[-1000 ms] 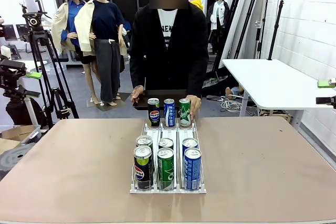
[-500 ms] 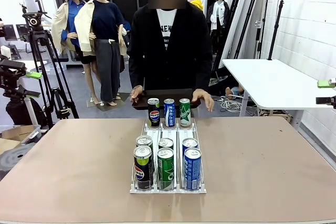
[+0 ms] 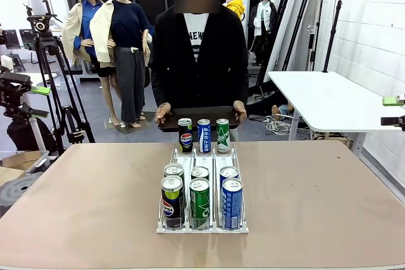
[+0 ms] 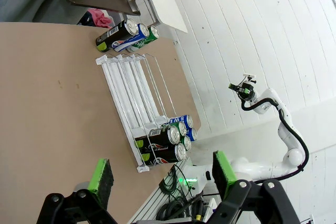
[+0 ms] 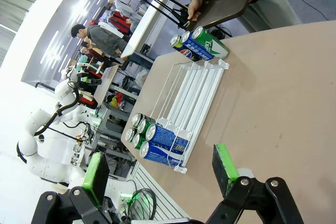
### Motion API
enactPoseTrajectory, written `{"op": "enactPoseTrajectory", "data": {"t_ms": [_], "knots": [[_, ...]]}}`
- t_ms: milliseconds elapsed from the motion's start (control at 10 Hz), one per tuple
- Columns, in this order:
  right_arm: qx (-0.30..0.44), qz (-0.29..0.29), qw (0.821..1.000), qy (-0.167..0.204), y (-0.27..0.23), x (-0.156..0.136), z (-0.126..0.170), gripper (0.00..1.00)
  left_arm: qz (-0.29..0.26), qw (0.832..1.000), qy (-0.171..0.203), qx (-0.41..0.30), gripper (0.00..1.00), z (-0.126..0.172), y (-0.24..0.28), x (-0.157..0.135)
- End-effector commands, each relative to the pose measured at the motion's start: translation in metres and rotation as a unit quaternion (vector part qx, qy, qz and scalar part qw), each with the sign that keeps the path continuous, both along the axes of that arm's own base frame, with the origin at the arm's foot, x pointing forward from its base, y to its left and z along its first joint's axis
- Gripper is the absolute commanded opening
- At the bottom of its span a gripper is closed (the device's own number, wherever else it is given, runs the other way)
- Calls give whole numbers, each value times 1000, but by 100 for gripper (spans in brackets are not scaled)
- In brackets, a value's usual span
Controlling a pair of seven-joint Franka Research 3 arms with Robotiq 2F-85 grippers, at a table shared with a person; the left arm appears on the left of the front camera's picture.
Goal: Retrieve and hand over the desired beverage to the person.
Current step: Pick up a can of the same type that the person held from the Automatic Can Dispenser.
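Observation:
The person (image 3: 200,55) in a black jacket stands at the table's far side, both hands holding a dark tray (image 3: 197,118) just behind a white wire rack (image 3: 201,156). At the rack's far end stand a black Pepsi can (image 3: 185,135), a blue can (image 3: 204,135) and a green can (image 3: 223,135). Several more cans (image 3: 199,203) crowd its near end. My left gripper (image 4: 160,179) is open, high over the table, with nothing between its green pads. My right gripper (image 5: 160,171) is open too, also well away from the rack (image 5: 194,90).
The brown table (image 3: 329,194) is bare on both sides of the rack. A white side table (image 3: 329,99) stands at the back right. Camera tripods (image 3: 44,61) stand at the back left.
The person's hand has left the green can and gone back to the tray, which both hands now hold. The person stands slightly further left. The cans have not moved.

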State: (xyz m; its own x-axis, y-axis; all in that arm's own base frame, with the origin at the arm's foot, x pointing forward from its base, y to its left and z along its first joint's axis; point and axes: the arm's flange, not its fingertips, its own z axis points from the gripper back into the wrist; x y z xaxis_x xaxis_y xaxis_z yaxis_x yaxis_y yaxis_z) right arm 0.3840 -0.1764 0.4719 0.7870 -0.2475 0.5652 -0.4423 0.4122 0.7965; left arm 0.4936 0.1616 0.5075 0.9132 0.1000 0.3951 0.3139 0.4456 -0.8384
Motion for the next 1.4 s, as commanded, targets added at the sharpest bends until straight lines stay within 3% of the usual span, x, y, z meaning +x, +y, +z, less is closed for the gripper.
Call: {"op": "enactPoseTrajectory", "data": {"t_ms": [0,1300], "knots": [[1,-1,1000,3,0,1,-1,100,2,1000,4,-1,100,1,0,0],[1,-1,1000,3,0,1,-1,100,0,1000,0,0,100,0,0,0]]}}
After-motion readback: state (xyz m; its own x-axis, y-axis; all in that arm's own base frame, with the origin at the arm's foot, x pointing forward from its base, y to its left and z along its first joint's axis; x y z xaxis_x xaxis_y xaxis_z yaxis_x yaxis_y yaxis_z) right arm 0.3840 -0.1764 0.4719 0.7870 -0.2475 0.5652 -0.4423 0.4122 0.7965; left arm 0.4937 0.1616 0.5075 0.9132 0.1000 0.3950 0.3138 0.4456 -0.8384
